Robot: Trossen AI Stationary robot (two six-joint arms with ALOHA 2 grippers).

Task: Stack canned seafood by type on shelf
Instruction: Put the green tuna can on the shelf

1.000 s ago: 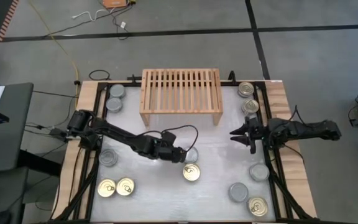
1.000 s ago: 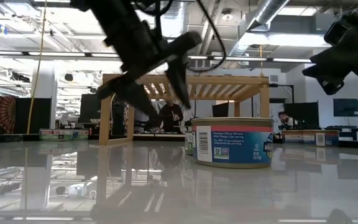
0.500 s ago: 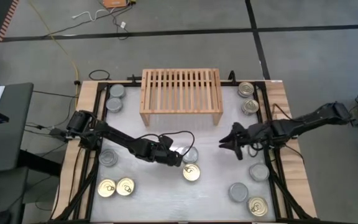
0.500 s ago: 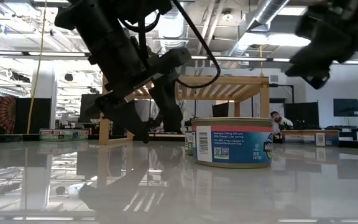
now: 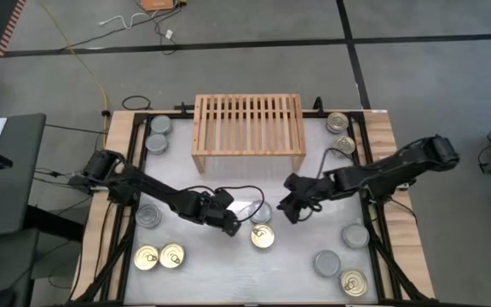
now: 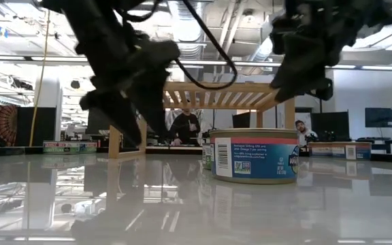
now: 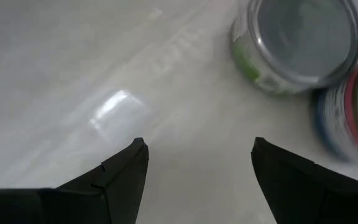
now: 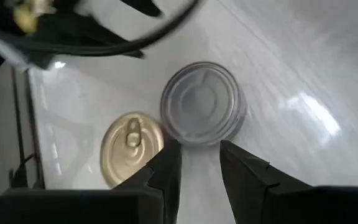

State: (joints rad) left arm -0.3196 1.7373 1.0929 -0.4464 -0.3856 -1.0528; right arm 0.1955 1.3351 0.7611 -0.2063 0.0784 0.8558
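The left gripper (image 5: 231, 226) is being held low over the middle of the table (image 5: 228, 273), its fingers (image 7: 120, 171) spread wide with nothing between them; in the left wrist view only bare tabletop is being framed by the gap. The right gripper (image 5: 290, 207) is being held just across from it, fingers (image 8: 166, 168) parted a narrow way and empty. Between the two grippers a silver-topped tin (image 8: 201, 102) is being seen beside a gold-topped tin (image 5: 262, 236), the two close together; whether they are touching cannot be told. In the high view the silver-topped tin is being partly covered by the left arm's cable, and in the left wrist view the gold-topped tin is being cut off at the picture's edge.

The shelf (image 5: 248, 124) is standing at the far side of the table with nothing resting on its slats. Other tins are being left around the edges: two silver ones (image 5: 158, 134) by the shelf's left leg, two gold ones (image 5: 340, 134) by its right leg, partly masked by the right arm, a silver one (image 5: 148, 215) and a gold pair (image 5: 158, 255) at the near left, and two silver (image 5: 327, 263) and one gold (image 5: 354, 283) at the near right. In the low view the grippers are being shown only as dark blurred shapes, and the shelf is being partly hidden behind them
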